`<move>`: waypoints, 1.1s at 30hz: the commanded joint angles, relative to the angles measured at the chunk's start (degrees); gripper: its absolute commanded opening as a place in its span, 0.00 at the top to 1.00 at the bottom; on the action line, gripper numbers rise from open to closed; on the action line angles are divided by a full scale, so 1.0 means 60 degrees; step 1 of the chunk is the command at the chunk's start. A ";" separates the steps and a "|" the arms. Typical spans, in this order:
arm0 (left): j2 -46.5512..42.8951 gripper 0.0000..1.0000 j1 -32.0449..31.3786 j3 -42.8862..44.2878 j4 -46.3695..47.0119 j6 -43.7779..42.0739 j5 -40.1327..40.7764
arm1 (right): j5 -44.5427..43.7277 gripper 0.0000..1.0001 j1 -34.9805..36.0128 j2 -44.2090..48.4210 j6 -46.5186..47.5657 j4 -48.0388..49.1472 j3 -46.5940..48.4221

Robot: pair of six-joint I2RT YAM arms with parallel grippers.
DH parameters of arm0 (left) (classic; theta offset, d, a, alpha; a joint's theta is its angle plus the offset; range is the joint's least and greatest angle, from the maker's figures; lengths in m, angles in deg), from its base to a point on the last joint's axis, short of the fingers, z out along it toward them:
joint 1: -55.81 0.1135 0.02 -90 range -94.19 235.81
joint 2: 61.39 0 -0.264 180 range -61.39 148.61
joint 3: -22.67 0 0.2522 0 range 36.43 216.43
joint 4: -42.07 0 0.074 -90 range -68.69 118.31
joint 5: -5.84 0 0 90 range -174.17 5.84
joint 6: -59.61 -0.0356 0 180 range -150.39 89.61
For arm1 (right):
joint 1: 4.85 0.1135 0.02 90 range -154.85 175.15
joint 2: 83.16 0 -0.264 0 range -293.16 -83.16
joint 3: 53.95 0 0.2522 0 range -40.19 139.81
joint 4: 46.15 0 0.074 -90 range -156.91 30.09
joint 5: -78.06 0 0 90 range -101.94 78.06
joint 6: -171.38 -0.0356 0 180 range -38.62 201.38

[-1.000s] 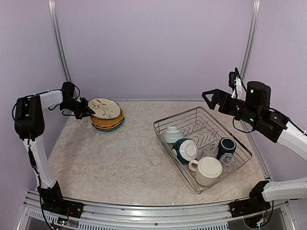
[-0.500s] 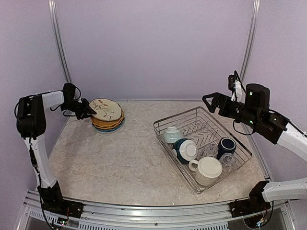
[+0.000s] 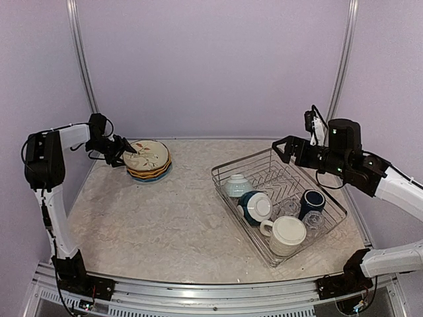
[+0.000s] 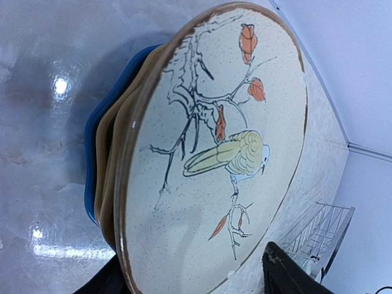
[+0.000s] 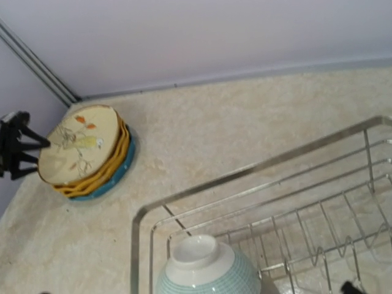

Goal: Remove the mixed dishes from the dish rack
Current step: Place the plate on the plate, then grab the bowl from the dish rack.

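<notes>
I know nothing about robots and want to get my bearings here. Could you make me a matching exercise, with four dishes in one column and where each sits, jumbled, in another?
Dishes:
1. bird-painted plate
2. pale ribbed bowl
3. large cream mug
4. navy mug

Places:
A. near corner of the dish rack
B. top of the plate stack, outside the rack
C. by the rack's right corner
D. upside down, by the rack's left corner

Pairs: 1-B, 2-D, 3-A, 4-C

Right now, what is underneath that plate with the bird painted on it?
Under the bird plate sit orange plate rims and a blue plate at the bottom, on the table. Only their edges show; their faces are covered.
</notes>
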 commanded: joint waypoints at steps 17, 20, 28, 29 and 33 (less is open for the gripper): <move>-0.2294 0.01 -0.0022 0.0302 -0.0548 -0.0101 0.0624 | -0.1517 0.00 0.2091 -0.3389 -0.0024 -0.4805 0.2974; -0.2617 0.01 0.0076 0.0042 -0.0167 0.0090 0.0305 | -0.2026 0.00 0.2448 -0.3496 -0.0292 -0.5486 0.3081; -0.3094 0.01 0.0100 -0.0191 0.0168 0.0419 -0.0308 | -0.2597 0.00 0.2507 -0.3157 -0.0382 -0.6551 0.2513; -0.3177 0.01 0.0094 -0.0239 0.0208 0.0441 -0.0338 | -0.2646 0.00 0.2513 -0.3197 -0.0332 -0.6595 0.2588; -0.3566 0.01 -0.0151 -0.0521 0.0339 0.0357 -0.0225 | -0.2191 0.00 0.2518 -0.3634 0.0001 -0.6227 0.2924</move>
